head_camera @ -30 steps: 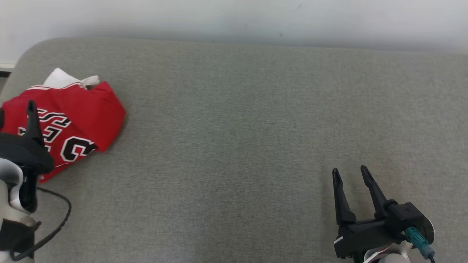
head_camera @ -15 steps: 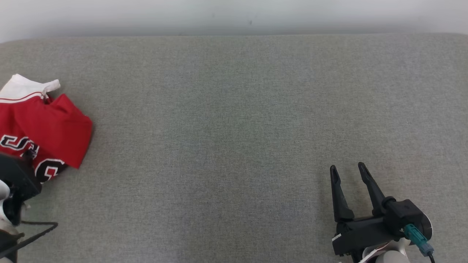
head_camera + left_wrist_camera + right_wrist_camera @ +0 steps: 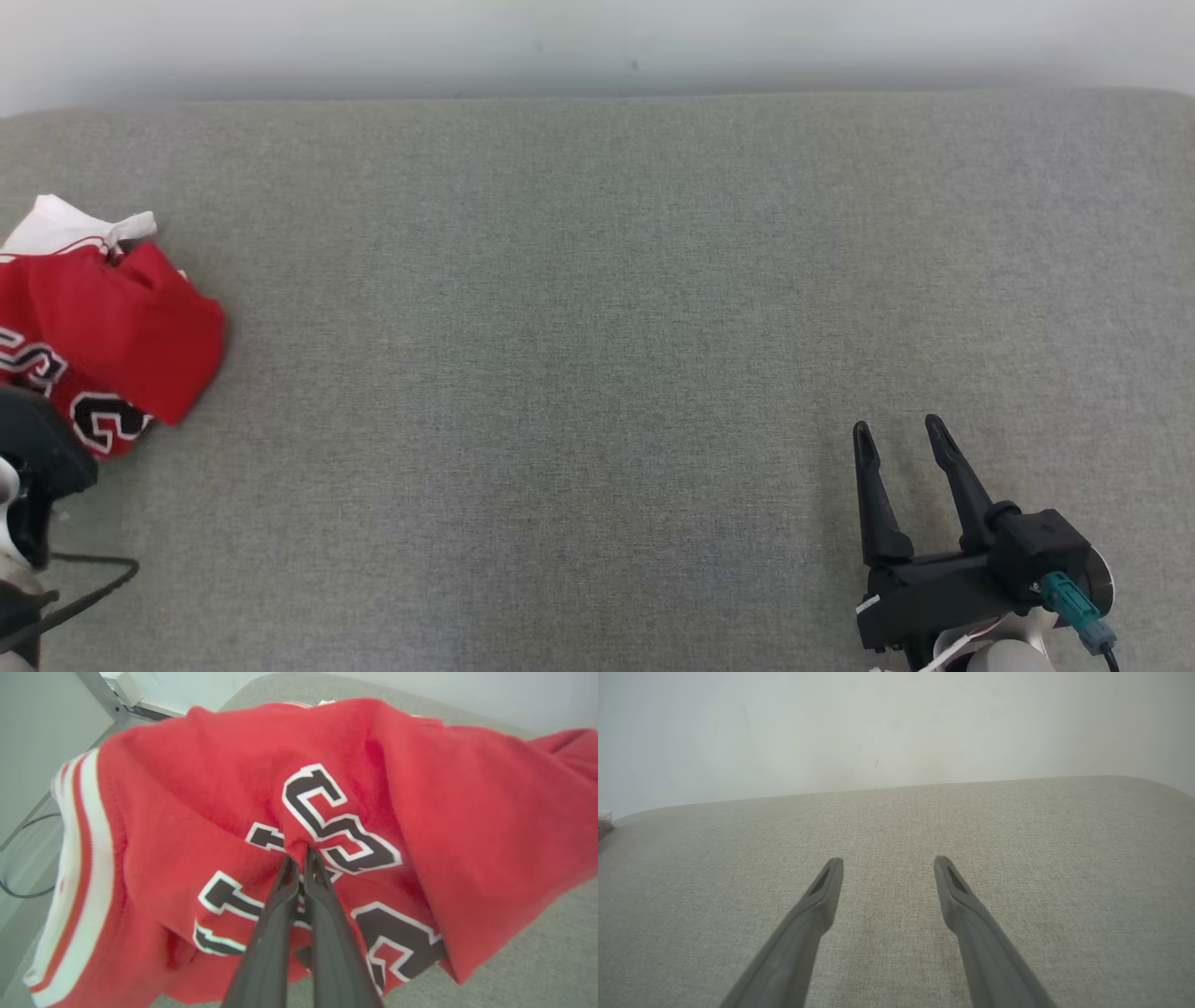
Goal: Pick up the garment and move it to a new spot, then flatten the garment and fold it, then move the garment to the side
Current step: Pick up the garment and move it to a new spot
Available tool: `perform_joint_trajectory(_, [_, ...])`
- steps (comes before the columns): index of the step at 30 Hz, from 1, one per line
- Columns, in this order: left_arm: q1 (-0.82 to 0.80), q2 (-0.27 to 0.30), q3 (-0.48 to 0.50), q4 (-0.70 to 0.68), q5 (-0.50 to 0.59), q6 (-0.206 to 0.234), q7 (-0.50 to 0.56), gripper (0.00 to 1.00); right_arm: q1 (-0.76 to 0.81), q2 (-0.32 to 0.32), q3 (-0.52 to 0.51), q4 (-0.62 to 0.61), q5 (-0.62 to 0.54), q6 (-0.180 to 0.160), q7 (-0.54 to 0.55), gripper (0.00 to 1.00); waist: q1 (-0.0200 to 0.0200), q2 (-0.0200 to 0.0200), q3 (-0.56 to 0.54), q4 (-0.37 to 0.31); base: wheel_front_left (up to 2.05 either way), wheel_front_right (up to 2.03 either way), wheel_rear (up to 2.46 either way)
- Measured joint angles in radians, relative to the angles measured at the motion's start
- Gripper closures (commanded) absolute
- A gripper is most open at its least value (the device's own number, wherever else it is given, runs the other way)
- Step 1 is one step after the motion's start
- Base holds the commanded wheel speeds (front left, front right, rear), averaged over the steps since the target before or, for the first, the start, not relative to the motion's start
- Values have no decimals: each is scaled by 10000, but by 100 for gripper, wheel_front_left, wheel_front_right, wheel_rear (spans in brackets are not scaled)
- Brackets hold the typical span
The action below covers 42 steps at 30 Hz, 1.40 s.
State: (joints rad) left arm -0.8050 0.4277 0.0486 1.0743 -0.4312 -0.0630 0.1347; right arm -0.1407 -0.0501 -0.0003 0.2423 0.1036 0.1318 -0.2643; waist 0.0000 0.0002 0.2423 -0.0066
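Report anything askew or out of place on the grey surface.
The red jersey lies crumpled in a heap at the far left of the grey surface, lettering creased. The left gripper is pinched shut on a fold of it. Nothing looks spilled or torn.
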Motion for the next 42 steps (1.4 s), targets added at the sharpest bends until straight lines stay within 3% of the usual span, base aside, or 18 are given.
perform_joint_trajectory(15, [-1124,495,-629,-2165,537,-351,-2092,100,206,2,71,109,196,0,0,0,0,-1,-628,392,0,0,0])
perform_joint_trajectory(26, [-1832,594,-1114,-5010,648,-489,-2077,100,387,0,151,171,410,0,0,0,-1,-2,-890,-43,0,0,0])
perform_joint_trajectory(31, [-1879,290,-1296,-6539,458,-500,-1639,100,391,0,151,217,531,0,0,0,0,-2,-980,-480,0,0,0])
perform_joint_trajectory(42, [-1526,-809,-2084,-9336,125,-96,-665,100,394,0,215,169,794,0,0,0,0,-2,-986,-1797,0,0,0])
